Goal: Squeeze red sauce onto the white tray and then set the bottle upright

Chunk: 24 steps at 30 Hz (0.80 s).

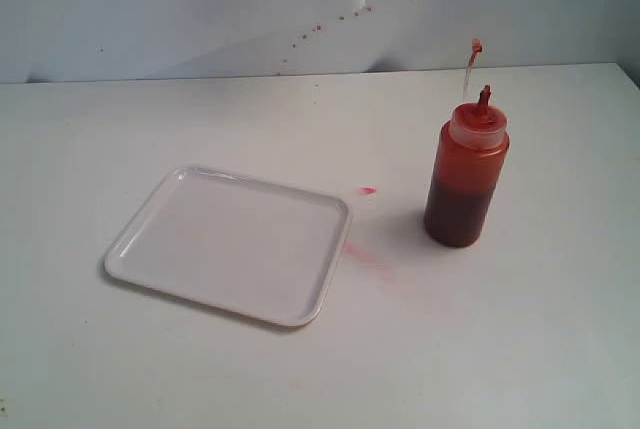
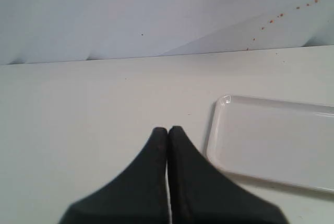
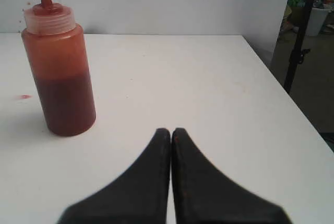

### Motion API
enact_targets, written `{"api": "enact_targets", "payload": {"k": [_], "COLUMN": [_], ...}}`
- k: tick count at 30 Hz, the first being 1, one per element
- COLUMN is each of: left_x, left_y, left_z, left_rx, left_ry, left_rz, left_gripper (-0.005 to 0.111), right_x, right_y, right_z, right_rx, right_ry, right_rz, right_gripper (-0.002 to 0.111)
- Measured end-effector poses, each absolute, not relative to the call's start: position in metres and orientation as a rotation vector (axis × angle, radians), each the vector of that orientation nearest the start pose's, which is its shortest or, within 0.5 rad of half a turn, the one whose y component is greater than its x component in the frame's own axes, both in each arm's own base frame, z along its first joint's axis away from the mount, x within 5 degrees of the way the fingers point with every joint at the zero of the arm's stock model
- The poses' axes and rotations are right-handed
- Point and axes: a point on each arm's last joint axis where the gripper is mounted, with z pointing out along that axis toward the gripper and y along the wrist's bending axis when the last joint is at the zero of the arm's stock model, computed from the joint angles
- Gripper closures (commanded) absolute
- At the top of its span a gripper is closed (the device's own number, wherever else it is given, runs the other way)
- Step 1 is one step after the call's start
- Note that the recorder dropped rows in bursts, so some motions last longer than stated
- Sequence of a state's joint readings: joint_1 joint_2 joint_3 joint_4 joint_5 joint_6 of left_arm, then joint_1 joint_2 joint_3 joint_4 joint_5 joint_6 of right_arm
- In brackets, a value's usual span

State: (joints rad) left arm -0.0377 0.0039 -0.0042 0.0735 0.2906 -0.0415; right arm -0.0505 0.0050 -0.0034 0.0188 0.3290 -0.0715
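Observation:
The bottle (image 1: 466, 177) stands upright on the table, right of the white tray (image 1: 232, 242); its red-stained nozzle points up and the thin tethered tip cap sticks up beside it. The tray lies flat and shows no red sauce on it. In the right wrist view the bottle (image 3: 59, 67) stands apart from my right gripper (image 3: 170, 131), whose black fingers are shut on nothing. My left gripper (image 2: 168, 129) is also shut and empty, well above the table. Neither gripper shows in the exterior view.
A pale pink speck (image 1: 367, 191) and a faint pinkish smear (image 1: 362, 251) mark the table between tray and bottle. Small brown spatters dot the back wall (image 1: 340, 19). The table's edge (image 3: 271, 78) drops off beside the right gripper, with a dark stand (image 3: 301, 36) beyond.

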Motion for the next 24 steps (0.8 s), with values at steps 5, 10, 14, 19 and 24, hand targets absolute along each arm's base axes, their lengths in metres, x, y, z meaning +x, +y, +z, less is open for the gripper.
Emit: {"api": "enact_targets", "payload": {"k": [5, 10, 14, 19, 24], "left_x": [0.055, 0.055, 0.055, 0.056, 0.048], "left_y": [0.0, 0.0, -0.003, -0.001, 0.012], "left_z": [0.188, 0.188, 0.191, 0.218, 0.243], "left_rx": [0.044, 0.044, -0.038, -0.322, -0.506], "left_ry": [1.773, 1.773, 1.741, 1.423, 1.058], "left_rz": [0.012, 0.012, -0.105, -0.401, -0.556], "left_gripper": [0.107, 0.107, 0.107, 0.107, 0.107], "right_x": [0.054, 0.054, 0.054, 0.054, 0.054], "right_y": [-0.002, -0.002, -0.002, -0.002, -0.002], "right_z": [0.184, 0.184, 0.184, 0.184, 0.184], "right_rx": [-0.007, -0.007, -0.007, -0.007, -0.007], "right_ry": [1.815, 1.815, 1.815, 1.815, 1.815], "right_rz": [-0.068, -0.068, -0.068, -0.068, -0.068], "right_gripper": [0.107, 0.107, 0.107, 0.107, 0.107]}}
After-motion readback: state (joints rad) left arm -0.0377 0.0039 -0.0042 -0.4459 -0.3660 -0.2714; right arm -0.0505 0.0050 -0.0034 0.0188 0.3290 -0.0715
